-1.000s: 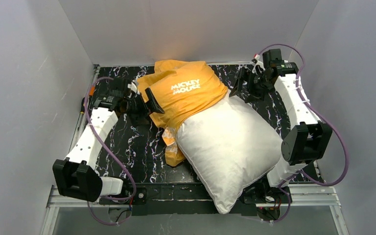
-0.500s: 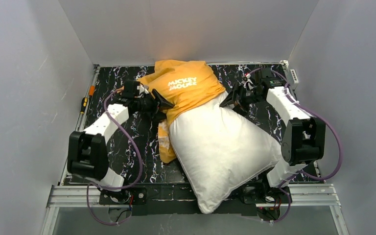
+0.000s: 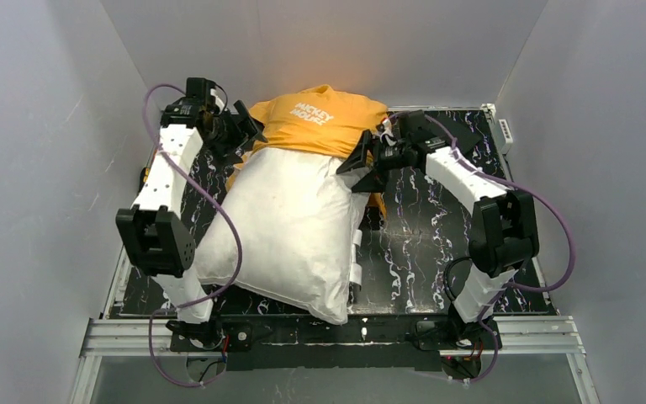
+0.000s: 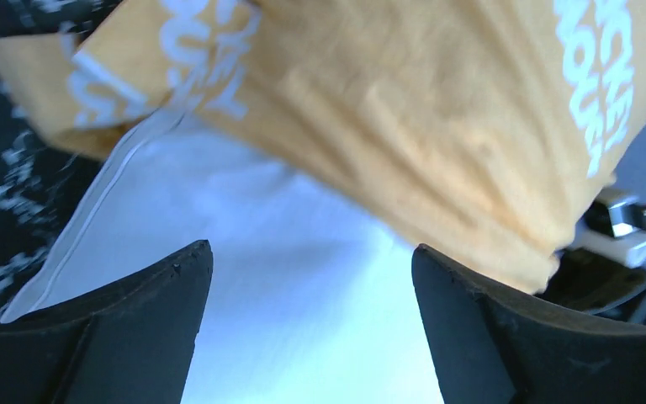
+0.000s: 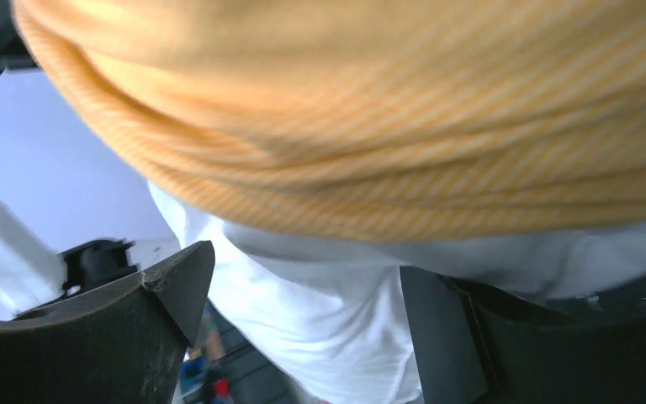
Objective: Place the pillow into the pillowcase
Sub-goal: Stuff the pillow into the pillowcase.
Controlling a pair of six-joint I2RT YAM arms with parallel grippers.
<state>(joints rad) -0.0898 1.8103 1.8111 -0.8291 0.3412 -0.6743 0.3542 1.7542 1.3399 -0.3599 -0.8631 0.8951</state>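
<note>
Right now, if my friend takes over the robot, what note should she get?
Left tool: open, holding nothing, at the left side of the pillowcase mouth.
Right tool: open, at the mouth's right side, pillow cloth in its gap.
Things: the orange Mickey Mouse pillowcase lies at the far end of the table.
Done: the pillow's far end is tucked inside the case.
Left: most of the pillow sticks out; pull the case over it.

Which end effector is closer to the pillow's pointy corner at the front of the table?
Right. The right end effector is at the pillow's far right edge, behind that corner; the left end effector is at its far left edge, farther off.
</note>
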